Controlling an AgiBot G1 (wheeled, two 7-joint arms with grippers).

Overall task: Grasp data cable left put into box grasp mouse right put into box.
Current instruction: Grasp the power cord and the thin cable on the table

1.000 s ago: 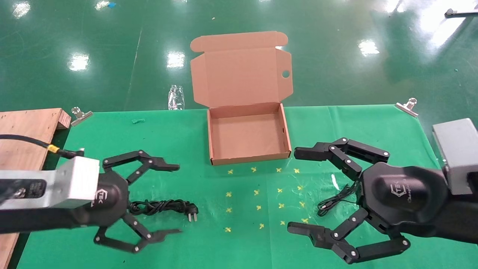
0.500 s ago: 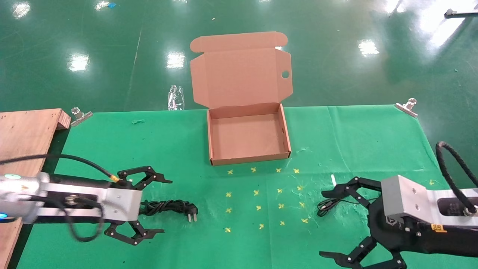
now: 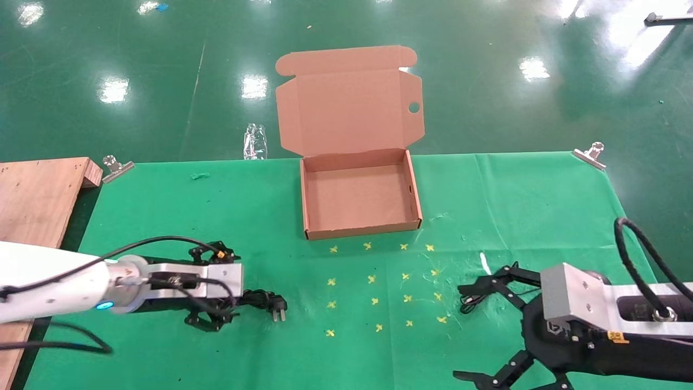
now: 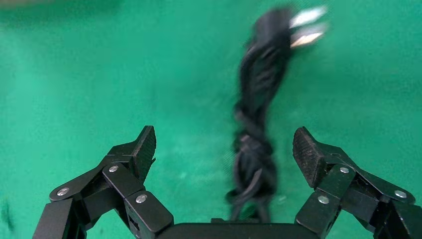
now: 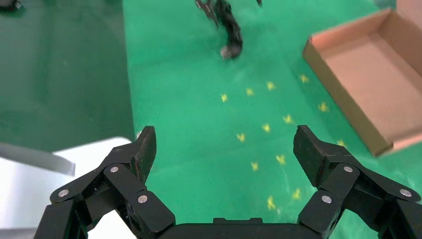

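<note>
The data cable (image 3: 263, 299) is lying on the green cloth (image 3: 243, 211) at the table's near left, a thick black cord twisted into a lumpy bundle, its plug with two bright metal prongs pointing toward the table's near edge. In the left wrist view the data cable (image 4: 256, 134) is running up between the ribbed black fingertips (image 4: 145, 148), with neither pad touching it. The left gripper (image 3: 214, 287) is hanging low over the bundle's rear end, its jaws spread wide to either side of the cord.

The box (image 3: 414, 189), shallow brown corrugated cardboard, is sitting at the table's far middle, well apart from the cable, its flap lid standing up with a round hole near one edge. Small yellow crosses (image 3: 373, 300) are dotting the cloth between cable and right arm.

The right gripper (image 3: 476, 330) is hovering at the near right with jaws spread wide, holding nothing. A thin black cord (image 3: 476, 297) is curling on the cloth just beside its upper finger; the mouse itself is hidden.
</note>
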